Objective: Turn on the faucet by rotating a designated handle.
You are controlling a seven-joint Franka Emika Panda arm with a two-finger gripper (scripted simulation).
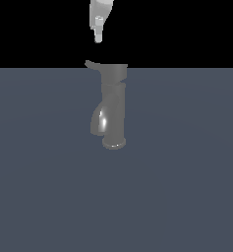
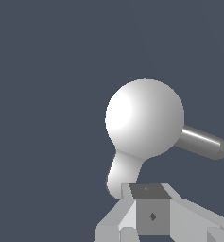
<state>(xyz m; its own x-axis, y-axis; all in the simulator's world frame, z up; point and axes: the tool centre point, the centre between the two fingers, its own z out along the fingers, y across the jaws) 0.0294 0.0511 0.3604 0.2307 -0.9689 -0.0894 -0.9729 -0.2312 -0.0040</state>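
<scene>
The dark grey faucet (image 1: pixel 114 106) stands upright in the middle of the exterior view, its glossy curved spout (image 1: pixel 100 120) bending down toward that view's left. The thin handle (image 1: pixel 91 64) sticks out from the top cap toward the same side. My white gripper (image 1: pixel 98 39) hangs just above the handle's tip, apart from it, fingers together and holding nothing. The wrist view looks down on the round cap (image 2: pixel 144 118). The handle (image 2: pixel 120 171) reaches from the cap toward my gripper (image 2: pixel 150 194), and the spout (image 2: pixel 203 143) pokes out to the other side.
The faucet stands on a flat blue-grey surface (image 1: pixel 187 187) that fills the lower part of the exterior view. Black background lies behind it.
</scene>
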